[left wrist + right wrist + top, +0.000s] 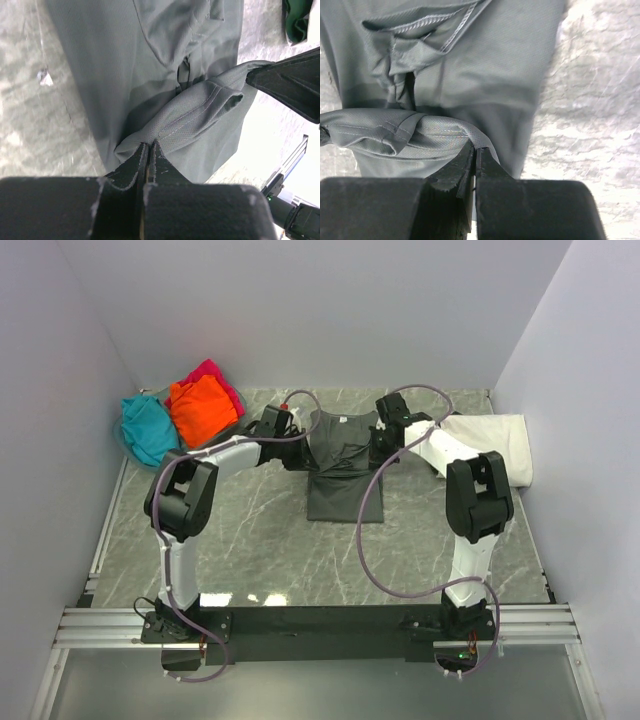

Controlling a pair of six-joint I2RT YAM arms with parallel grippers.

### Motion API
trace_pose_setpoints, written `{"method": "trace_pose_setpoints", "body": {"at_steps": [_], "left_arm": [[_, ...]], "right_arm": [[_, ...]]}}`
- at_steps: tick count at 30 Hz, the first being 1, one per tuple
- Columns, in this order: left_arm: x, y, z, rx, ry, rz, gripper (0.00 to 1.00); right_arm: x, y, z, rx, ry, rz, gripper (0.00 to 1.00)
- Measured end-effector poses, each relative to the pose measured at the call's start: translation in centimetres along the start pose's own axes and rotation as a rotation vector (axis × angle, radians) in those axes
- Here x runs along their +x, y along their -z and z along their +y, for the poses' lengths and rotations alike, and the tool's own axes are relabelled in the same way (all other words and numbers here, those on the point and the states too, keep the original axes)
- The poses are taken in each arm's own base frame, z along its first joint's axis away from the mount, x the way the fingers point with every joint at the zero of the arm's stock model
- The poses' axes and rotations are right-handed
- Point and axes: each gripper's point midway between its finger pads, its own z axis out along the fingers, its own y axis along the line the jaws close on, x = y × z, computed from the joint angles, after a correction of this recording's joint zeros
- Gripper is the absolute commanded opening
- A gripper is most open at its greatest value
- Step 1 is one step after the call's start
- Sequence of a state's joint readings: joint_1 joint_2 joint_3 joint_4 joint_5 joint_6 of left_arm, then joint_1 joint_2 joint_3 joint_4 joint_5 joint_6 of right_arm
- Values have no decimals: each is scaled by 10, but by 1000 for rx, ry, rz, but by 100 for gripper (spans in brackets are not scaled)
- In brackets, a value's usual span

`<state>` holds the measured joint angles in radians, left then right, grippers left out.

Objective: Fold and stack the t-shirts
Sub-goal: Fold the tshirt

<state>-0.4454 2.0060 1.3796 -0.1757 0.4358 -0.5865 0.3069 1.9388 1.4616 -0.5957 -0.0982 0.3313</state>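
Pinching a raised fold of the grey shirt (342, 480), the left fingers (131, 167) are pressed together on the cloth at its left side. The right fingers (489, 169) clamp a hemmed fold at its right side the same way. The grey shirt lies at the far middle of the counter (250, 540), neck toward the back wall. A white shirt (492, 440) lies folded just to its right. An orange shirt (197, 410), a magenta shirt (218, 377) and a teal shirt (148, 430) are heaped in the far left corner.
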Motion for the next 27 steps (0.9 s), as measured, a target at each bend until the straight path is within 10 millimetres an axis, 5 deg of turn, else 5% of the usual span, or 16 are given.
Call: {"method": "trace_pose_setpoints", "body": {"at_steps": [13, 14, 15, 16, 19, 24, 27], "left_arm": [[-8, -17, 17, -11, 18, 17, 2], [-10, -17, 18, -13, 20, 14, 6], [-12, -16, 18, -14, 20, 9, 13], [-15, -16, 18, -18, 18, 1, 29], [-25, -14, 19, -42, 11, -37, 53], [-38, 11, 16, -116, -1, -140, 60], [-44, 36, -6, -129, -46, -228, 58]], "right_arm": [[-2, -19, -6, 16, -8, 33, 0], [-2, -19, -6, 16, -8, 32, 4], [-3, -19, -6, 16, -8, 32, 19], [-3, -19, -5, 16, -12, 32, 27], [-5, -17, -6, 20, -6, 24, 49], [-13, 8, -6, 17, 14, -31, 54], [-15, 37, -1, -11, 24, -79, 54]]}}
